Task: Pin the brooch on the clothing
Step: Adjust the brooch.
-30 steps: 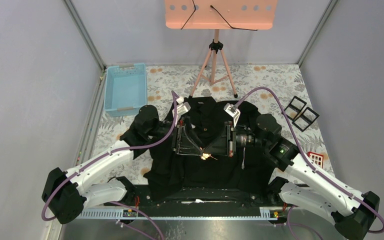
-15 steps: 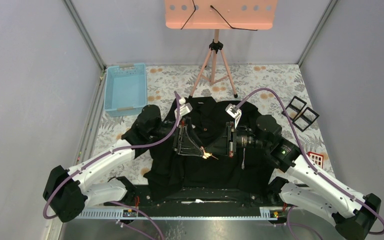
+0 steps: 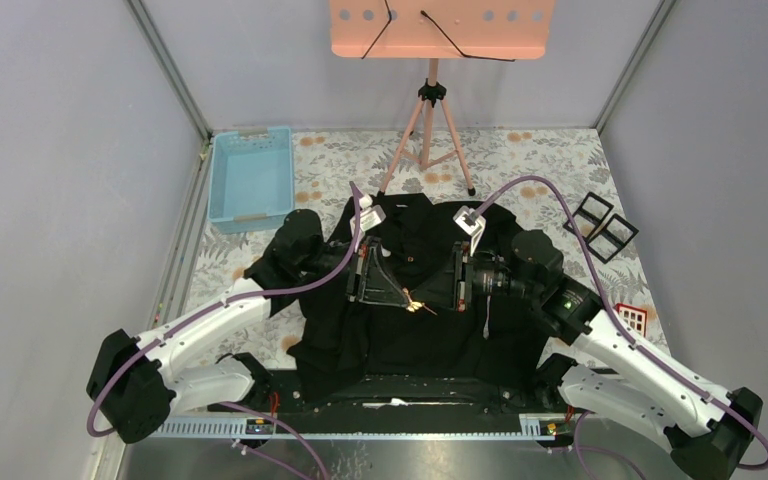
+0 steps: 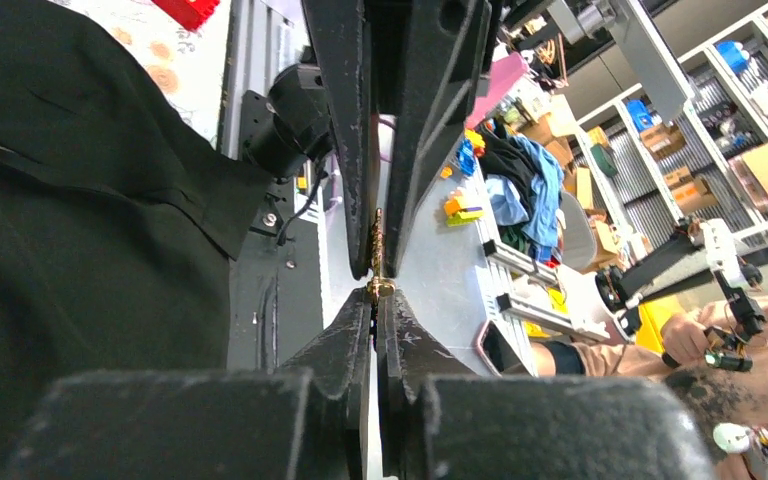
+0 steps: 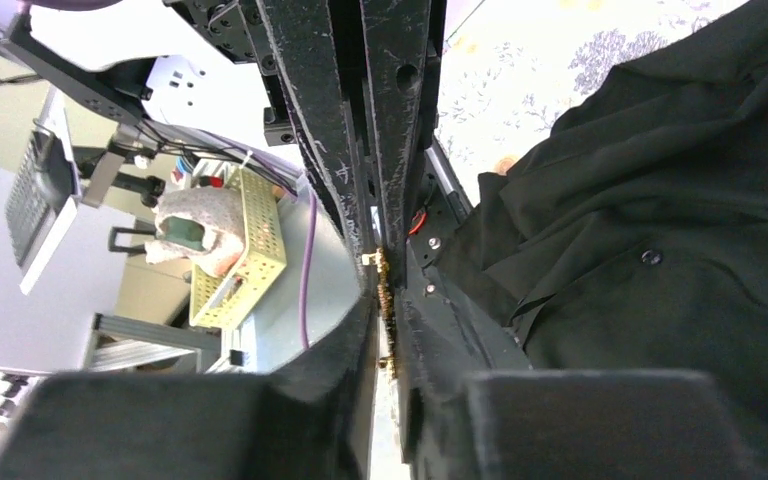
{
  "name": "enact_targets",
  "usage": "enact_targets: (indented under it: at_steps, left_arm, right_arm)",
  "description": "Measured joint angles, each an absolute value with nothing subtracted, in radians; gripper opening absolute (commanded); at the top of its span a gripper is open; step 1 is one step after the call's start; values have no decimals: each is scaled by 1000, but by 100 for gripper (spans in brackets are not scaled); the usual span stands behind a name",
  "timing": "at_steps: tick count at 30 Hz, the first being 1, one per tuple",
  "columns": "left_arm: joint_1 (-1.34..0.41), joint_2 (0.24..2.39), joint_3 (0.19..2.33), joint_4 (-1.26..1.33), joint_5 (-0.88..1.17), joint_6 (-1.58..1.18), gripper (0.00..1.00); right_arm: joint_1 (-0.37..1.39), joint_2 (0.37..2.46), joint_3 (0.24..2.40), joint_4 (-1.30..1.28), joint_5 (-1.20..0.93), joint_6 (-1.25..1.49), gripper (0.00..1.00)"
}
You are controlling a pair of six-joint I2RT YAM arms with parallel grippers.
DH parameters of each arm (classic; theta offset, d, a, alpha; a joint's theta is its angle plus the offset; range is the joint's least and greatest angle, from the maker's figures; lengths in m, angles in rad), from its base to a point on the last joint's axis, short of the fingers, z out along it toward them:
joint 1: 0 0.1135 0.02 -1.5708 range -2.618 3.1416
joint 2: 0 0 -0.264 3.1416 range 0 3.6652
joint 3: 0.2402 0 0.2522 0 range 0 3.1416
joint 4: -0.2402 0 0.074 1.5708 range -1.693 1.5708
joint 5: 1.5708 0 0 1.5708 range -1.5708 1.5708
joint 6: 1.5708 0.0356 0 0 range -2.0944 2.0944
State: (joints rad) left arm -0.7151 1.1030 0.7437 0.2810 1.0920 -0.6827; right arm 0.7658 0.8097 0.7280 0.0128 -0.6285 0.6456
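The clothing (image 3: 400, 350) is a black collared shirt spread on the floral table between the two arms. Above its chest hangs the small gold brooch (image 3: 419, 306), held between the two grippers, which meet tip to tip. My left gripper (image 3: 403, 299) comes from the left and is shut on one end of the brooch (image 4: 379, 288). My right gripper (image 3: 437, 302) comes from the right and is just opening at the other end, gold links (image 5: 383, 278) showing between its fingers (image 5: 415, 320). The shirt (image 4: 60, 200) fills the left of the left wrist view, and the shirt (image 5: 660, 220) lies right of the jaws in the right wrist view.
A light blue bin (image 3: 251, 178) stands at the back left. A tripod (image 3: 430, 130) carrying an orange board (image 3: 438, 28) stands at the back centre. Two black frames (image 3: 601, 225) and a small red-and-white item (image 3: 632, 318) lie to the right of the shirt.
The left gripper's jaws have closed onto the brooch; they stood apart before. The right gripper has drifted slightly.
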Motion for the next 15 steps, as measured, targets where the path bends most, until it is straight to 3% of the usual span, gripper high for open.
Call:
enact_targets:
  at_steps: [2,4,15]
  left_arm:
    - [-715,1103,744,278,1076,-677,0]
    - [-714,1102,744,260,1047,-660,0]
    - [-662,1071,661,180,643,-640,0]
  right_arm:
    - [766,807,728,10,-613,641,56]
    - [766,796,729,-6,-585,633,66]
    - [768,779,860,-349,-134,544,74]
